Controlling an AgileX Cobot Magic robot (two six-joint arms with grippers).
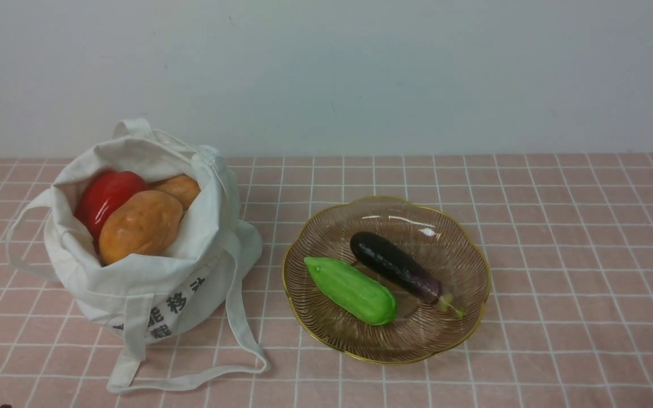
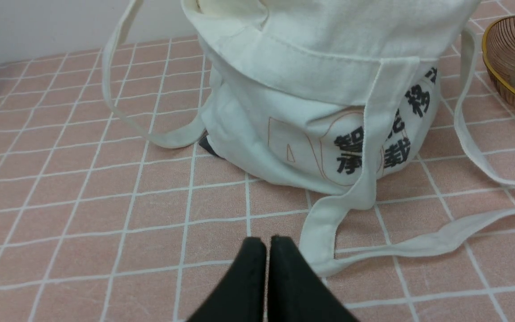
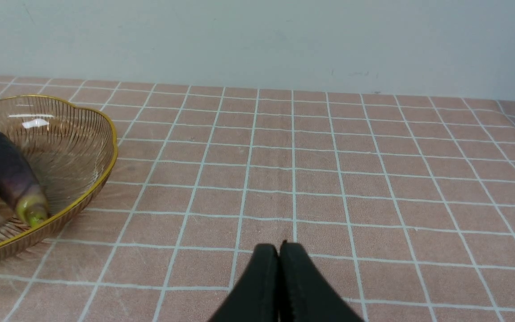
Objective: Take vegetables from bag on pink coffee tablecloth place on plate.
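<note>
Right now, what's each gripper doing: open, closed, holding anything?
Left gripper: closed, empty, low near the white tote bag.
Right gripper: closed, empty, over bare pink tablecloth.

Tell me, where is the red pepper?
In the front view, the pepper sits inside the open bag on the left, tucked behind two potatoes.

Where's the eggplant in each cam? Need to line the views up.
Front view: eggplant lies slantwise in the plate, beside the green gourd, stem toward the plate's right rim.
Left wrist view: not in it; only the plate's edge and the gourd's tip show.
Right wrist view: at the left edge, stem end near the rim.
Shared landmark: the plate's scalloped gold rim, seen in all three.
</note>
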